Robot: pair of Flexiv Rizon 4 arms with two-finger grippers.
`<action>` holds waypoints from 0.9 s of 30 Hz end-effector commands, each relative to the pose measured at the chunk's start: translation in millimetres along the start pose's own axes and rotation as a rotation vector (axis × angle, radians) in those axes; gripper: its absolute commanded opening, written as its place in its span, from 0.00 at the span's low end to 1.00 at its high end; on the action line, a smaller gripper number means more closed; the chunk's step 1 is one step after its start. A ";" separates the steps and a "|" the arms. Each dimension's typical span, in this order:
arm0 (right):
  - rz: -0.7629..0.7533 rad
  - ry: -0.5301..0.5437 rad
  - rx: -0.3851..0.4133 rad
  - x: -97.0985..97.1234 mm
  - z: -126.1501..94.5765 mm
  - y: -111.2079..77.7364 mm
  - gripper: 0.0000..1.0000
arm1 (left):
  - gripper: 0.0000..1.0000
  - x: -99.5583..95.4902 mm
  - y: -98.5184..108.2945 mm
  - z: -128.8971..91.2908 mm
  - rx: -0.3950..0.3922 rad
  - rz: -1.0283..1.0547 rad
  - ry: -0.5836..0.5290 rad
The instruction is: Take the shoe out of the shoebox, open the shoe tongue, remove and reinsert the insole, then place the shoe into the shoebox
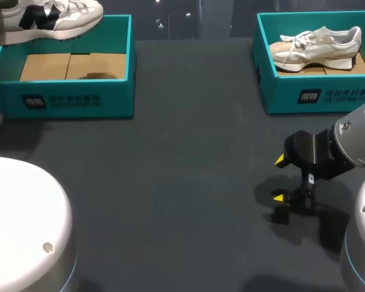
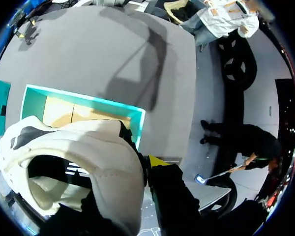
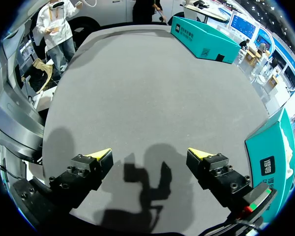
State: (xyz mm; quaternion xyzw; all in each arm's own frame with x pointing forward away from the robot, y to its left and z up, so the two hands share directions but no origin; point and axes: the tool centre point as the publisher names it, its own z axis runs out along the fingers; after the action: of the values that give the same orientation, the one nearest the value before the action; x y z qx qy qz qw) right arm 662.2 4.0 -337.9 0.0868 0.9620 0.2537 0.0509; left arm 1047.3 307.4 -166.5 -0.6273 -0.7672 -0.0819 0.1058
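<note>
I record the black-and-white sneaker [image 1: 48, 18] raised over the teal shoebox [image 1: 73, 100] at the far left corner of the table [image 1: 182, 152], its heel collar pinched in my left gripper [image 2: 146, 166] with one yellow tip showing, while my right gripper [image 1: 284, 178] hangs spread and empty near the right edge.

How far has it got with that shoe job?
Done: the white and black shoe is out of the left shoebox, lifted above it. In hand: the left gripper holds it by the heel collar, while the right gripper hangs open over the table. Left: all the work inside the shoe, then putting it back in the box.
</note>
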 end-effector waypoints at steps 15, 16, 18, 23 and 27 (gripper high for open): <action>0.000 -0.003 0.000 1.7 -0.5 -0.4 1.00 | 0.00 -12.9 26.3 24.2 -0.029 0.031 0.043; 0.000 -0.003 0.000 1.7 -0.5 -0.4 1.00 | 0.00 -12.9 26.3 24.2 -0.029 0.031 0.043; 0.000 -0.003 0.000 1.7 -0.5 -0.4 1.00 | 0.00 -17.5 29.6 30.3 -0.024 0.044 0.044; 0.000 -0.003 0.000 1.7 -0.5 -0.4 1.00 | 0.00 -26.5 36.6 45.3 -0.019 0.046 0.052; 0.000 -0.003 0.000 1.7 -0.5 -0.4 1.00 | 0.00 -32.6 39.1 56.3 -0.028 0.070 0.041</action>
State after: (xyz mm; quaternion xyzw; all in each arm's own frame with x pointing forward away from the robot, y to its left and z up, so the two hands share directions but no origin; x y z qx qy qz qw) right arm 662.2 3.9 -337.9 0.0869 0.9620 0.2537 0.0509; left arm 1082.5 298.6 -222.5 -0.6478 -0.7453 -0.1051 0.1173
